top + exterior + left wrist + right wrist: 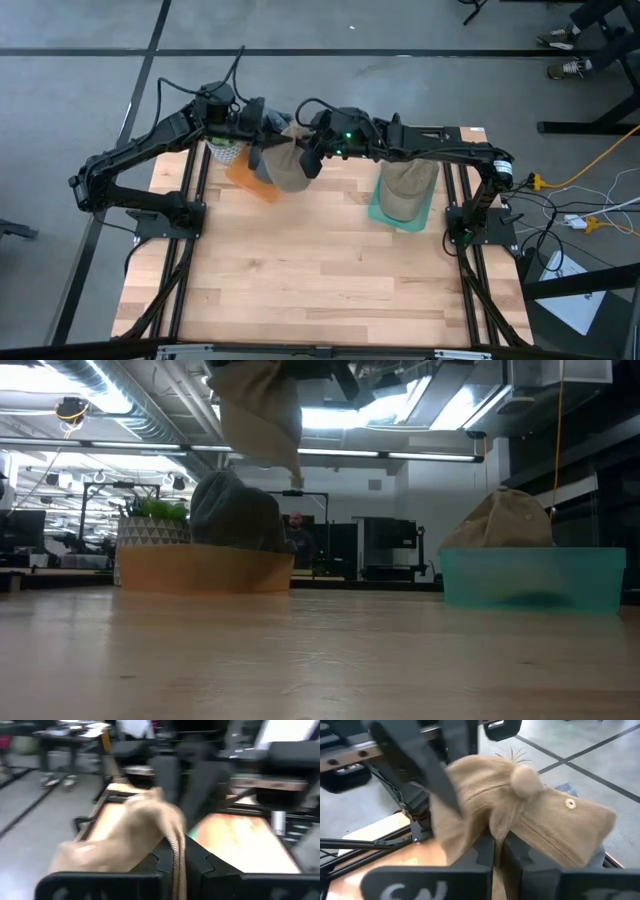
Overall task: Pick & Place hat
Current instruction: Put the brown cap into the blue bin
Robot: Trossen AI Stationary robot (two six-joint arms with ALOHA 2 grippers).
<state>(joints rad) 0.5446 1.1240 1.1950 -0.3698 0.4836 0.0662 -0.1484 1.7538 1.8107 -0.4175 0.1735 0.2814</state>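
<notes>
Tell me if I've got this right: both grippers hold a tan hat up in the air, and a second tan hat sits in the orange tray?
Not quite. The second tan hat sits in the teal tray, as the high view shows; the orange tray holds a grey hat. The left gripper and right gripper do hold the lifted tan hat.

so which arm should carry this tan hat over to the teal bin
Probably the right. Both grippers, left and right, pinch the tan hat in the air above the orange bin, but the right arm's base stands beside the teal bin, which already holds another hat.
</notes>
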